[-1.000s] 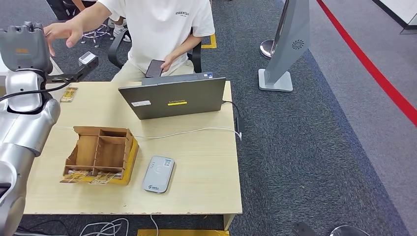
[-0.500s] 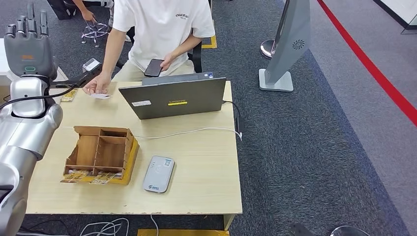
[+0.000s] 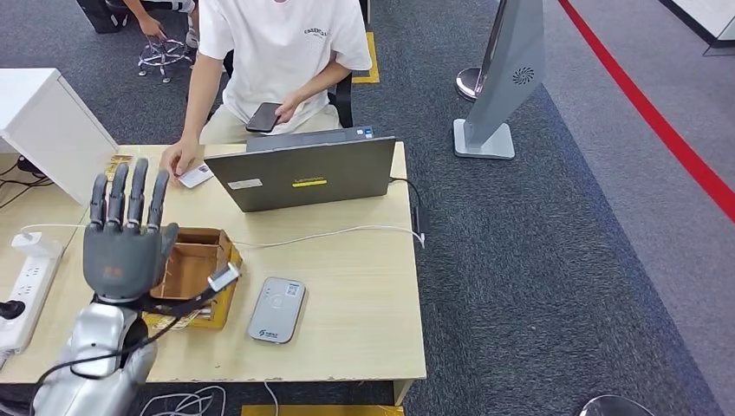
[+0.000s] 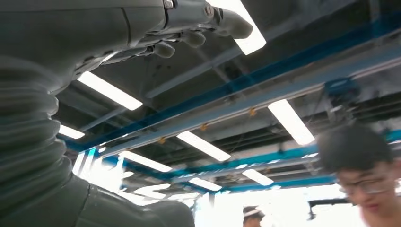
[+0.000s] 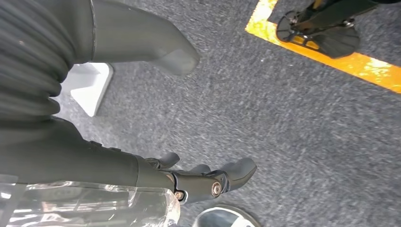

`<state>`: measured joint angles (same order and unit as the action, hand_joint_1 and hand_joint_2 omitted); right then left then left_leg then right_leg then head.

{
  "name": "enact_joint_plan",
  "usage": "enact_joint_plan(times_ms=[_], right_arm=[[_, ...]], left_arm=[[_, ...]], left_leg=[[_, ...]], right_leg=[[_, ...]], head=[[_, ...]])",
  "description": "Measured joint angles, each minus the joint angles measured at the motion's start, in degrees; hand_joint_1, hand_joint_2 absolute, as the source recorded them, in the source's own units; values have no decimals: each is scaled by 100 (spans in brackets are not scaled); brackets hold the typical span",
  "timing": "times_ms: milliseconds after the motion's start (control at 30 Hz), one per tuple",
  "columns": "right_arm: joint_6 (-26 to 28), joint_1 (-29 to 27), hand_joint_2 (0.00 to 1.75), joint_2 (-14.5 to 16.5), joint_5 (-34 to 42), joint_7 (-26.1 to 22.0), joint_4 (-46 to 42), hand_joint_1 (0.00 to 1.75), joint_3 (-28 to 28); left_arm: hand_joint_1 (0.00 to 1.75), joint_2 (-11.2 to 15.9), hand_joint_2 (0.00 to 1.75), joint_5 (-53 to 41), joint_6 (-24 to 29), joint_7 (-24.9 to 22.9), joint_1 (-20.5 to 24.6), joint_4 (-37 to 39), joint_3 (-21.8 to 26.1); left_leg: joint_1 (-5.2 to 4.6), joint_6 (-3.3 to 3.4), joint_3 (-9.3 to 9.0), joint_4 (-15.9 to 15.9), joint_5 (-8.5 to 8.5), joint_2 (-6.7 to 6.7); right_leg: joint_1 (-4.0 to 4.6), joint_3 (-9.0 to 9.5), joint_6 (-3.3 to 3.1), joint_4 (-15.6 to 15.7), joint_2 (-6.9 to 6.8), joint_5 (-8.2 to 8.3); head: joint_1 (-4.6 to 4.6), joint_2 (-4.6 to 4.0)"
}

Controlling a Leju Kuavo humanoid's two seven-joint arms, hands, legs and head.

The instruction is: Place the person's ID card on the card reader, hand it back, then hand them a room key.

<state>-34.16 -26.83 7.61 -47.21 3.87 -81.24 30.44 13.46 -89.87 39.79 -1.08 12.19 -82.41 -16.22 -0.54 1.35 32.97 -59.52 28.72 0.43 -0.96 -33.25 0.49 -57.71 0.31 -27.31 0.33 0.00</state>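
A small white ID card (image 3: 198, 175) lies on the wooden table (image 3: 364, 286) just left of the laptop, with the person's hand (image 3: 179, 159) resting on its edge. The grey card reader (image 3: 277, 309) sits near the table's front edge. Key cards lie at the front of a wooden box (image 3: 198, 263). My left hand (image 3: 126, 232) is raised in front of that box, fingers straight up and spread, holding nothing; in the left wrist view this left hand (image 4: 142, 28) points at the ceiling. My right hand (image 5: 142, 170) hangs over the carpet, empty, fingers apart.
An open grey laptop (image 3: 303, 169) stands at the table's far side with a white cable (image 3: 338, 232) running across the top. The seated person holds a phone (image 3: 263, 117). A power strip (image 3: 26, 279) lies at the left, a white cabinet (image 3: 54, 121) behind it.
The camera has shifted. My left arm has come down from the far left to stand in front of the box. The person's hand has laid the card flat beside the laptop.
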Motion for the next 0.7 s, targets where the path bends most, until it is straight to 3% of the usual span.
enact_joint_plan(times_ms=[200, 333, 400, 533, 700], right_arm=[[-321, -49, 175, 437, -565, -331, -384, 0, 606], [-555, 19, 175, 722, -1108, -699, -558, 0, 1042], [-641, 81, 175, 844, -1322, -862, -610, 0, 1262], [-723, 200, 175, 991, -1521, -1034, -658, 0, 1602], [-776, 307, 175, 1073, -1673, -1147, -672, 0, 1840]], left_arm=[[0, -274, 175, 1, 26, 1244, -1482, -1428, 528], [0, -454, 175, 1, -81, 1426, -2161, -1663, 738], [0, -430, 175, 1, -464, 974, -2372, -1662, 721], [0, -107, 175, 66, -1375, -362, -2517, -1576, 289], [0, 385, 175, 650, -2241, -711, -2517, -1372, -210]], left_leg=[[0, 5, 3, 0, 5, -12], [-1, 12, -3, -1, 11, -12], [0, 13, -4, -1, 10, -15], [2, 12, -5, -1, 6, -21], [6, 10, -8, -1, 3, -23]], right_leg=[[-2, 9, 9, 2, -13, -10], [-2, 12, 9, 3, -15, -10], [-1, 13, 9, 4, -19, -10], [1, 17, 9, 4, -27, -9], [4, 20, 8, 4, -29, -8]], head=[[3, 0], [2, 0], [2, 0], [-2, 0], [-3, 0]])
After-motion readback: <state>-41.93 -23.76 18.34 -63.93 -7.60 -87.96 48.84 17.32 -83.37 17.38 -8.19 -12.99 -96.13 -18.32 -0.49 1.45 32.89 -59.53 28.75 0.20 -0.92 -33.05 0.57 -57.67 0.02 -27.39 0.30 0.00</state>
